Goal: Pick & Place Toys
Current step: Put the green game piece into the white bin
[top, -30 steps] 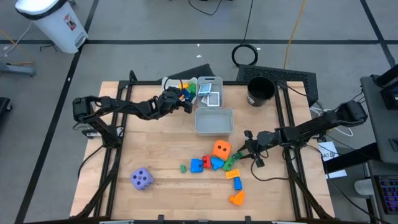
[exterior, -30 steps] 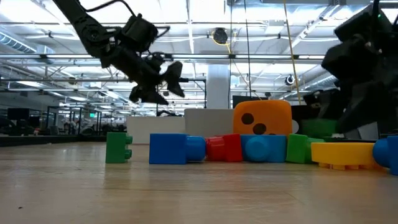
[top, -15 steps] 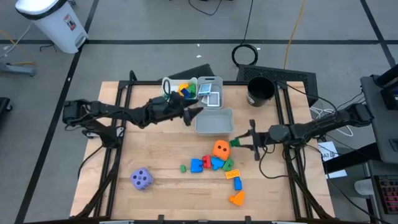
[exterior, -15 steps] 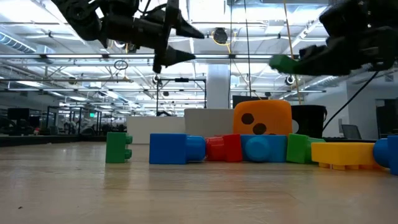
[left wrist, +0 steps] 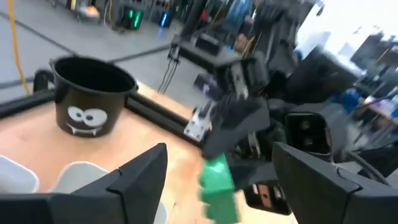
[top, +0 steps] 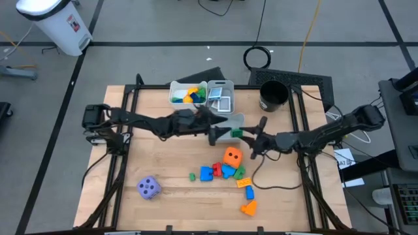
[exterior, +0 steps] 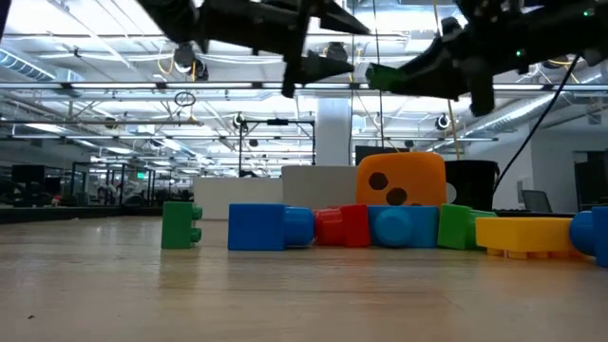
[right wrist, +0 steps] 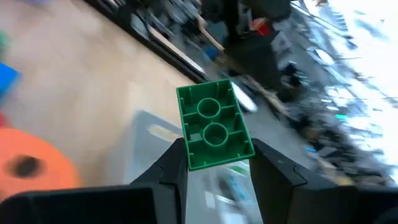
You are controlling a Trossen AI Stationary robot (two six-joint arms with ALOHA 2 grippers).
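My right gripper (top: 247,138) is shut on a green two-stud block (top: 236,134), held in the air over the right rim of the grey bin (top: 222,124). The block also shows in the right wrist view (right wrist: 214,124) and the low view (exterior: 384,76). My left gripper (top: 217,135) is open and empty. It hovers over the same bin with its fingers pointing at the green block (left wrist: 217,180), which is just ahead of them. The other toys lie on the table: a cluster of blocks (top: 222,172), an orange die (top: 232,156) and a purple die (top: 149,188). My right gripper pinches the green block between its two fingers (right wrist: 169,171) at the block's near end (right wrist: 194,157), one finger on each long side. The fingers come nearly level from the table's right side. The block sticks out ahead of the fingertips, lifted clear above the bin.
A white bin of blocks (top: 187,93) and a bin of picture cards (top: 221,98) stand at the far edge, with a black cup (top: 273,96) to their right. Yellow and orange blocks (top: 247,196) lie near the front. The two grippers nearly meet over the grey bin.
My right gripper has risen from beside the block cluster with the green block, lifting it clear, and gone toward the table's left and far side to the grey bin. My left gripper has gone from the far white bin toward the near right, over the grey bin.
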